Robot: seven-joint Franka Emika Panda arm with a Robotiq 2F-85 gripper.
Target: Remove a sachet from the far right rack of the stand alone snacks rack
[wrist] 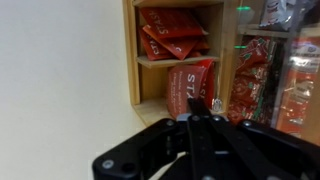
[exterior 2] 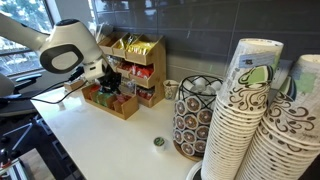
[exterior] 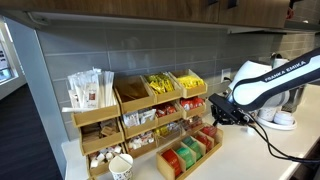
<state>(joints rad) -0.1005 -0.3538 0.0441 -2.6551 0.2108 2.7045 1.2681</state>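
The stand alone snacks rack (exterior: 188, 152) is a low slanted light-wood organiser with slots of red and green packets; it also shows in an exterior view (exterior 2: 110, 98). My gripper (exterior: 216, 112) hangs over its far right rack (exterior: 208, 132), and it also appears in an exterior view (exterior 2: 108, 76). In the wrist view my fingers (wrist: 202, 102) are drawn together on the lower edge of a red sachet (wrist: 186, 82), which stands upright in a wooden compartment. More red packets (wrist: 172, 30) lie in the compartment behind it.
A taller three-tier wooden shelf unit (exterior: 110, 118) with yellow and other packets stands behind the organiser against the tiled wall. A paper cup (exterior: 121, 167) sits at the counter front. A patterned container (exterior 2: 190, 120) and stacked paper cups (exterior 2: 240, 120) stand on the counter.
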